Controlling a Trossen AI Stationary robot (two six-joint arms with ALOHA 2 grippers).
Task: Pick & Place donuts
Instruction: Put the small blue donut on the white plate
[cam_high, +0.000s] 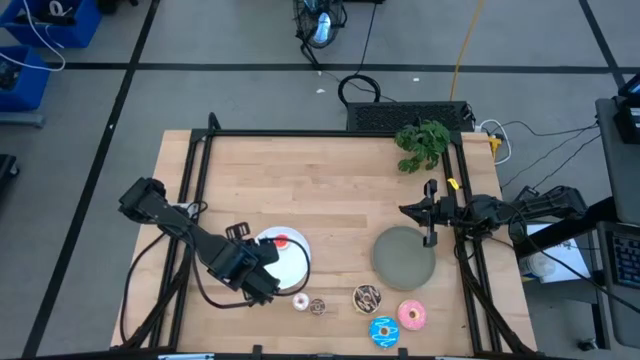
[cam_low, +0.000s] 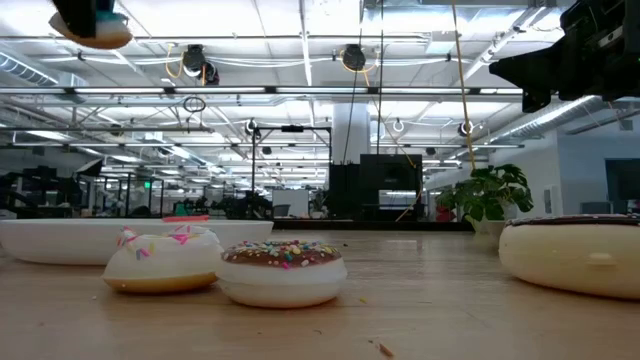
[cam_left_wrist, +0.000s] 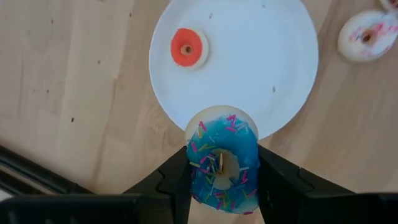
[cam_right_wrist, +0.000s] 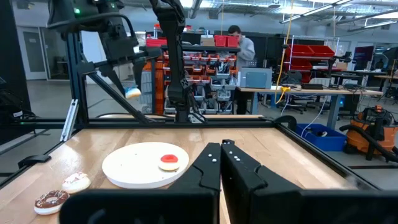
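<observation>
Overhead, the left gripper (cam_left_wrist: 221, 180) hangs above the near rim of the white plate (cam_left_wrist: 273, 56), its fingers (cam_left_wrist: 177, 183) pinching a small blue donut (cam_left_wrist: 222, 165) with coloured sprinkles. Straight below and ahead of that gripper, a tiny red donut (cam_left_wrist: 189, 47) lies on the plate. Off to the gripper's side, on the bare wood, sits a white donut (cam_high: 301, 302) with pink flecks, then a small brown one (cam_high: 318, 307), and farther along a chocolate-sprinkled donut (cam_high: 367, 296). Beyond those lie a larger blue donut (cam_high: 384, 331) and a pink donut (cam_high: 412, 316), close together near the table's front edge.

Meanwhile the right gripper (cam_high: 430, 212) waits above the far edge of the grey plate (cam_high: 400, 262), well apart from the donuts, its fingers (cam_right_wrist: 208, 171) pressed together and holding nothing. A leafy plant (cam_high: 422, 143) stands behind it at the table's back edge. A person (cam_right_wrist: 239, 42) shows in the room beyond.
</observation>
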